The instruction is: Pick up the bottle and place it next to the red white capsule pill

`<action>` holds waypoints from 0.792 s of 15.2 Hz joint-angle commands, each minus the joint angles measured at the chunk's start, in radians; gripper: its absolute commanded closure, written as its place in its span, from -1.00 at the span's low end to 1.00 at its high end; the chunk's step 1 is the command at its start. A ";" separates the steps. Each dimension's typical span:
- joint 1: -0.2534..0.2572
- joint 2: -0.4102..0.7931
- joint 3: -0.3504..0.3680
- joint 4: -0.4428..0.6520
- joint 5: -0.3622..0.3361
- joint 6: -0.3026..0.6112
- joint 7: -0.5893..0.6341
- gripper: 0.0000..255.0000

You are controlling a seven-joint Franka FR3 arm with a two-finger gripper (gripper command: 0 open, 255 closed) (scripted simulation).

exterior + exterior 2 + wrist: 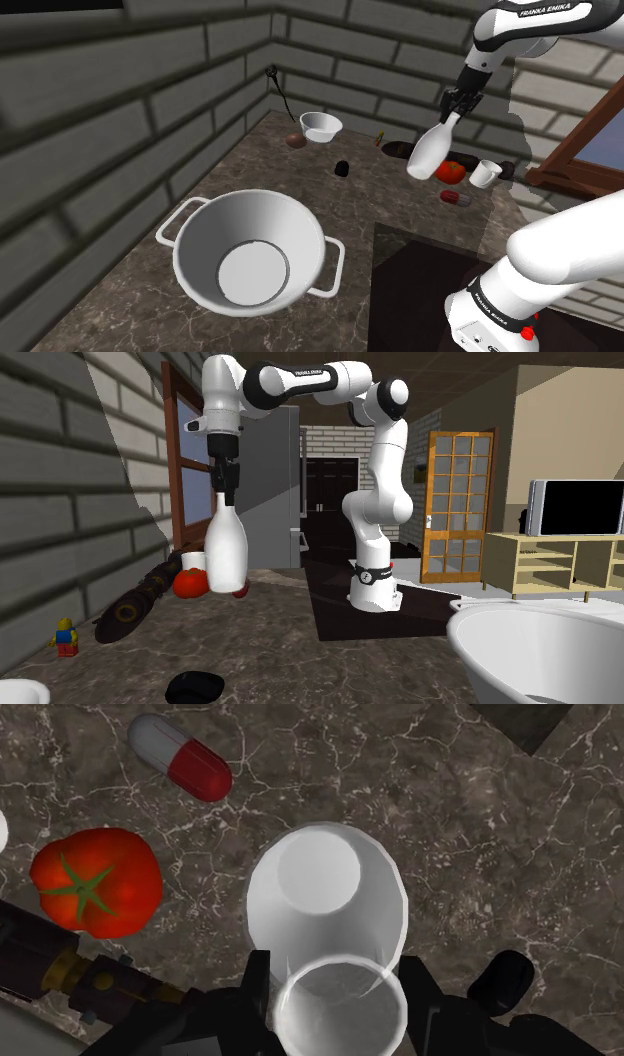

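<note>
A white bottle (429, 151) hangs in the air by its neck, and my gripper (456, 106) is shut on that neck. It is tilted in the shoulder view and hangs upright in the second exterior view, bottle (226, 549) under the gripper (226, 494). The wrist view looks down the bottle (327, 909) from between my fingers (256, 987). The red and white capsule pill (181, 757) lies on the dark marble counter below, a little beyond the bottle and beside the tomato. In the shoulder view the pill (455, 198) lies just past the tomato toward the counter's near edge.
A red tomato (449, 171) and a small white cup (485, 173) sit by the pill. A dark long object (140, 598) lies along the wall. A large white two-handled pot (250, 252) stands in front; a small white bowl (320, 126), brown ball and black lump further back.
</note>
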 commanded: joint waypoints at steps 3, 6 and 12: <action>0.000 0.010 -0.002 -0.046 0.001 0.057 0.000 1.00; 0.000 0.018 -0.004 -0.079 0.001 0.098 -0.001 1.00; -0.001 0.041 -0.008 -0.139 0.003 0.181 -0.004 1.00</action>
